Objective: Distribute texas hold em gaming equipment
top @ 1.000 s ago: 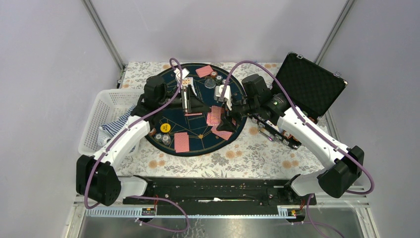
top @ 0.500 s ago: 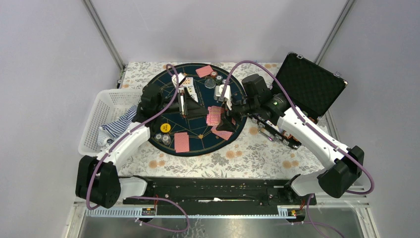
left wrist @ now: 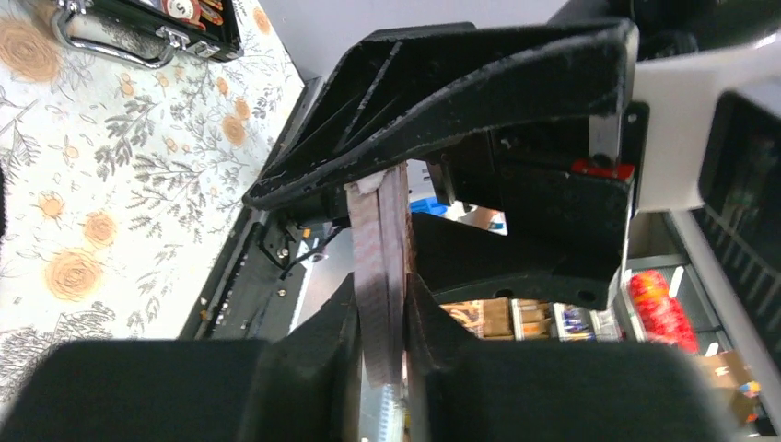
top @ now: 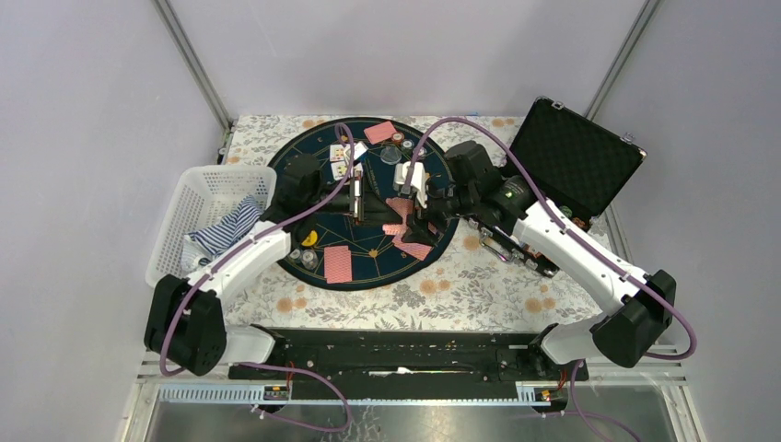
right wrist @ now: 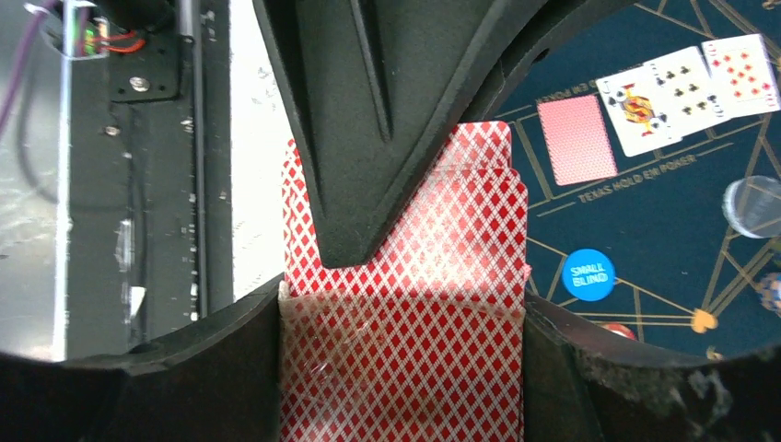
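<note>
A deck of red-backed playing cards (right wrist: pixel 402 359) sits between my right gripper's (right wrist: pixel 402 387) fingers, which are shut on its long sides above the dark-blue mat (top: pixel 368 249). My left gripper (left wrist: pixel 382 318) meets it from the left and is shut on the cards' free end (left wrist: pixel 379 258), seen edge-on; one left finger (right wrist: pixel 368 138) lies across the deck's back. In the top view both grippers join at the deck (top: pixel 400 206) over the mat's middle. Three face-up cards (right wrist: pixel 681 83), a face-down card (right wrist: pixel 577 138) and the blue button (right wrist: pixel 588 274) lie on the mat.
More face-down cards (top: pixel 338 264) lie near the mat's front, with a yellow button (top: pixel 310 238) and chips (top: pixel 299 255) beside them. The open black case (top: pixel 576 157) stands at the right. A white basket (top: pixel 198 189) with striped cloth (top: pixel 221 230) sits at the left.
My left gripper has swung right from the face-up cards to the deck and closed on its end. The right gripper has kept hold of the deck, barely moving.
</note>
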